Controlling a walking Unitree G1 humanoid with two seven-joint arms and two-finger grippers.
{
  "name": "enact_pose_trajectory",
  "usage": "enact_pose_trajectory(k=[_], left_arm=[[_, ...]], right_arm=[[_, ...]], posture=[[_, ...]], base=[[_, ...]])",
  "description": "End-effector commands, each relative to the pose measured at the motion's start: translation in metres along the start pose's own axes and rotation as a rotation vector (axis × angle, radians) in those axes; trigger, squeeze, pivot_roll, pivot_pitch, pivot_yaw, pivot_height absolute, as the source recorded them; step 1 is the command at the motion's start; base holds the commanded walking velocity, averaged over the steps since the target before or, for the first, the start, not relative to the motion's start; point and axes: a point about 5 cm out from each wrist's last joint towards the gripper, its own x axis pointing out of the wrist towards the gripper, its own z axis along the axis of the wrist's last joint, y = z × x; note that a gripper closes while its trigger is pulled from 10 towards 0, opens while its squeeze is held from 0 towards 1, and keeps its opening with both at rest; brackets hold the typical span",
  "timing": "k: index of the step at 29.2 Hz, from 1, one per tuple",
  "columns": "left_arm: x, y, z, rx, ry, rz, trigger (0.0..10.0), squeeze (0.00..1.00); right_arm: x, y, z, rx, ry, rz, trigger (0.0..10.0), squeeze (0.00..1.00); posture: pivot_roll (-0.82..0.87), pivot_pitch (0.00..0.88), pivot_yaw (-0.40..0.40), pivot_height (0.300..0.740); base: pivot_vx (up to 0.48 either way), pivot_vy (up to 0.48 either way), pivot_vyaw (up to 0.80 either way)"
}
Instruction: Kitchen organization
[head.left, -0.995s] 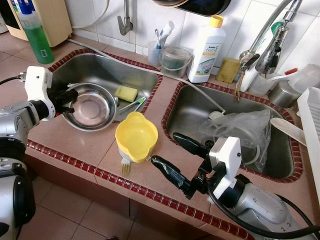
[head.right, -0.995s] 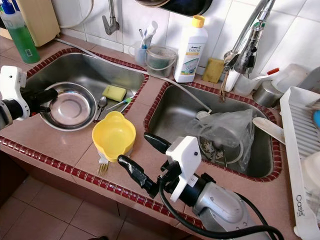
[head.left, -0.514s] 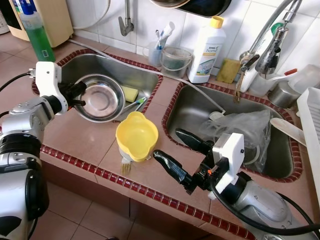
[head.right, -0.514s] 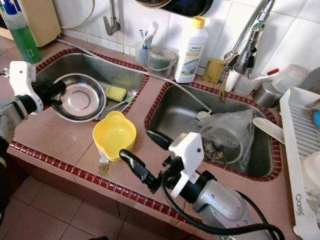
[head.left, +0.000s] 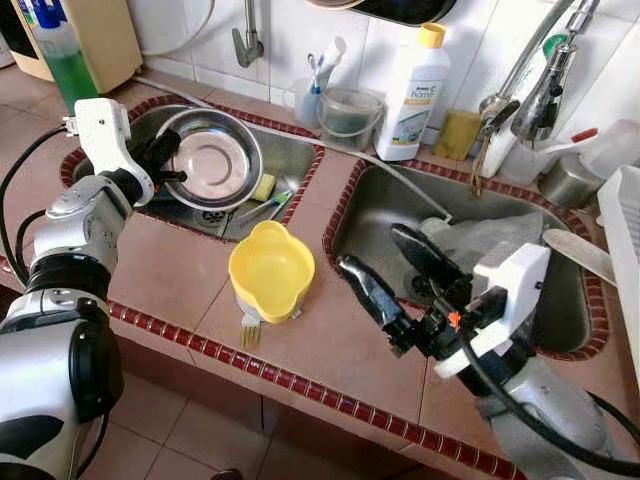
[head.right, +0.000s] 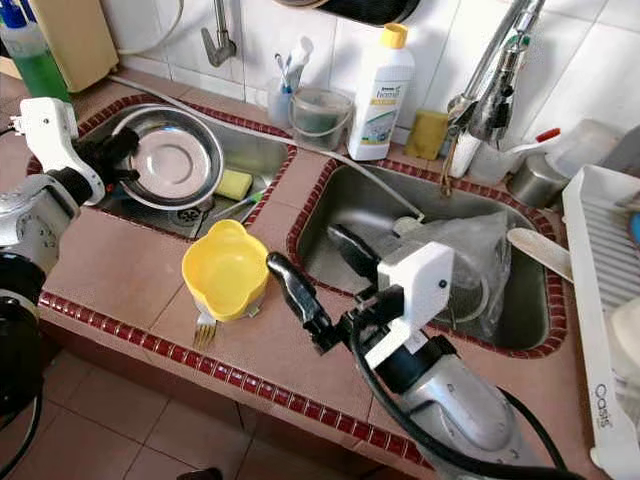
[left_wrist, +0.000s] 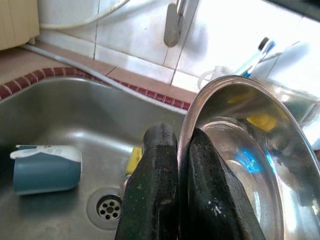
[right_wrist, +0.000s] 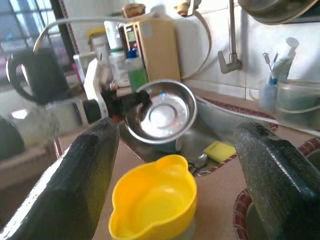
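Note:
A steel bowl (head.left: 215, 160) hangs tilted above the left sink (head.left: 290, 150), its inside facing the front. My left gripper (head.left: 165, 162) is shut on the bowl's rim; in the left wrist view both black fingers (left_wrist: 155, 190) pinch the rim (left_wrist: 187, 125). A yellow bowl (head.left: 270, 272) sits on the tiled counter between the sinks, with a fork (head.left: 250, 330) poking out from under it. My right gripper (head.left: 372, 248) hovers open and empty just right of the yellow bowl, over the counter's edge by the right sink.
The left sink holds a yellow sponge (head.left: 264, 187), a spoon and a blue cup (left_wrist: 47, 167) lying on its side. A plastic bag (head.left: 485, 240) lies in the right sink. A white detergent bottle (head.left: 415, 85), green bottle (head.left: 65, 55), faucet (head.left: 540, 85) and dish rack (head.right: 600, 280) line the edges.
My left gripper has lifted the steel bowl off the counter's rim, up and back over the left sink, tilting it. My right gripper has risen and moved toward the right sink.

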Motion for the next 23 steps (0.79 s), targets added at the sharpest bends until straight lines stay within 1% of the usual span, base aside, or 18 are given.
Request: enact_pose_trajectory(k=[1,5,9,11,17,21,23], left_arm=[[0.003,-0.004,0.006,0.014,-0.020,-0.006,10.0,0.00],[0.005,-0.005,0.010,0.020,-0.032,0.000,10.0,0.00],[0.007,-0.008,0.012,0.020,-0.043,-0.007,10.0,0.00],[0.009,-0.010,0.014,0.034,-0.051,0.001,10.0,0.00],[0.012,-0.014,0.016,0.038,-0.065,0.008,10.0,0.00],[0.013,-0.015,0.016,0.035,-0.064,0.009,10.0,0.00],[0.014,-0.016,0.017,0.050,-0.067,0.006,10.0,0.00]], right_arm=[[-0.003,0.004,0.007,0.000,-0.016,-0.001,10.0,0.00],[-0.008,0.011,0.014,0.018,-0.020,-0.009,10.0,0.00],[-0.010,0.015,0.015,0.037,-0.020,-0.010,10.0,0.00],[-0.013,0.019,0.017,0.054,-0.006,-0.013,10.0,0.00],[-0.018,0.018,0.017,0.077,0.008,-0.022,10.0,0.00],[-0.019,0.019,0.018,0.097,0.003,-0.024,10.0,0.00],[-0.019,0.018,0.020,0.116,-0.015,-0.036,10.0,0.00]], posture=[[-0.07,0.268,-0.051,0.740],[-0.09,0.312,-0.049,0.740],[-0.09,0.325,-0.050,0.740],[-0.10,0.339,-0.049,0.740],[-0.12,0.343,-0.048,0.740],[-0.13,0.340,-0.045,0.740],[-0.14,0.338,-0.041,0.740]], base=[[0.000,0.000,0.00],[0.000,0.000,0.00],[0.000,0.000,0.00],[0.000,0.000,0.00],[0.000,0.000,0.00],[0.000,0.000,0.00],[0.000,0.000,0.00]])
